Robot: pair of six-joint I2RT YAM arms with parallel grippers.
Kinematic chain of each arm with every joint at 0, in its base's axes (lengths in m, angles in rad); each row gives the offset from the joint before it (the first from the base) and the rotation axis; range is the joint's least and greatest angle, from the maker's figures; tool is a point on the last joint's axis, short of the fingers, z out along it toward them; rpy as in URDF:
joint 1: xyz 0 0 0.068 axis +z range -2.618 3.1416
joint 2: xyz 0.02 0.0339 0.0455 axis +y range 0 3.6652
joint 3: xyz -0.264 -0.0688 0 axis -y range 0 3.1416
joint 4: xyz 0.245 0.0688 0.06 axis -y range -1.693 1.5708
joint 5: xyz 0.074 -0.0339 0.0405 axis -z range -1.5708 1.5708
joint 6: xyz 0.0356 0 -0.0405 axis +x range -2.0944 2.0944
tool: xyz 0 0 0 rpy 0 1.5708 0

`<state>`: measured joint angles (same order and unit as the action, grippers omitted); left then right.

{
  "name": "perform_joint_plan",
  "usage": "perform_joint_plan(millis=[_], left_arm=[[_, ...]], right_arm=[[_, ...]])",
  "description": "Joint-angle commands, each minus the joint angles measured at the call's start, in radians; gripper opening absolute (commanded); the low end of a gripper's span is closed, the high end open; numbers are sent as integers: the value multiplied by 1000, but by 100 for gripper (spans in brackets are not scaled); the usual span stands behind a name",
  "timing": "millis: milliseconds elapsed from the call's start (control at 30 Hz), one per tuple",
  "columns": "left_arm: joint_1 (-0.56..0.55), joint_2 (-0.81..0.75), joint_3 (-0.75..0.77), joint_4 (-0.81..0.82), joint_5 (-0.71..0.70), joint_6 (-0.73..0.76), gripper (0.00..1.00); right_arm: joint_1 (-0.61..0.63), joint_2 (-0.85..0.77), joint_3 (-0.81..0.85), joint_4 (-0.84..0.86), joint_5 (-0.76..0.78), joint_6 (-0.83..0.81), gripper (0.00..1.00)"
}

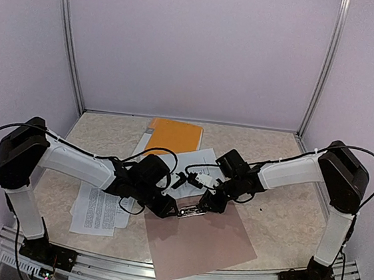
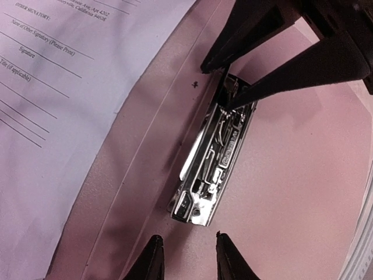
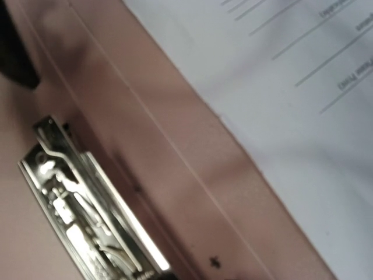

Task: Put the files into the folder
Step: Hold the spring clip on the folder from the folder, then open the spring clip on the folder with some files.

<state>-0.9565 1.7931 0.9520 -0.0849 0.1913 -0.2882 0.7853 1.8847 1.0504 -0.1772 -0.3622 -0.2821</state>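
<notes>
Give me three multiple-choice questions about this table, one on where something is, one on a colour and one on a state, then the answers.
1. Where does the metal clip lie?
A. On printed paper.
B. On the open taupe folder.
C. On the bare table.

2. What colour is the rear folder, the one farthest from the arms?
A. Orange.
B. Green.
C. Blue.

3. What is held under the metal clip?
A. A thick stack of paper.
B. A single sheet.
C. No paper.

Answers:
1. B, since the left wrist view shows taupe cover all round the clip.
2. A, since the top view shows it plainly orange.
3. C, since the clip sits bare on the cover and the white sheets lie off to its side.
</notes>
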Motion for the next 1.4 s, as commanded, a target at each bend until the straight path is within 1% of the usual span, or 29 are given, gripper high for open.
perform_joint_plan(millis=[0, 67, 167, 300, 467, 767, 967, 1233, 1367], left_arm=[[10, 0, 18, 22, -69, -34, 28], [16, 6, 33, 8, -71, -61, 25], [26, 29, 49, 5, -32, -106, 20], [41, 33, 46, 9, 45, -187, 18], [49, 16, 36, 9, 82, -283, 14], [100, 29, 0, 33, 163, -412, 13], [140, 57, 6, 50, 232, -441, 13], [145, 125, 57, 53, 289, -458, 12], [150, 140, 60, 76, 330, -484, 12]], right_arm=[[12, 26, -29, -38, 22, 1, 26], [11, 28, -29, -40, 25, 1, 26], [11, 31, -29, -41, 26, 3, 25], [12, 30, -30, -41, 33, 4, 25], [12, 33, -28, -37, 32, 7, 24], [12, 27, -40, -38, 42, 12, 23], [12, 26, -41, -37, 39, 13, 22], [11, 27, -33, -55, 52, -6, 20], [11, 25, -31, -61, 60, -13, 18]])
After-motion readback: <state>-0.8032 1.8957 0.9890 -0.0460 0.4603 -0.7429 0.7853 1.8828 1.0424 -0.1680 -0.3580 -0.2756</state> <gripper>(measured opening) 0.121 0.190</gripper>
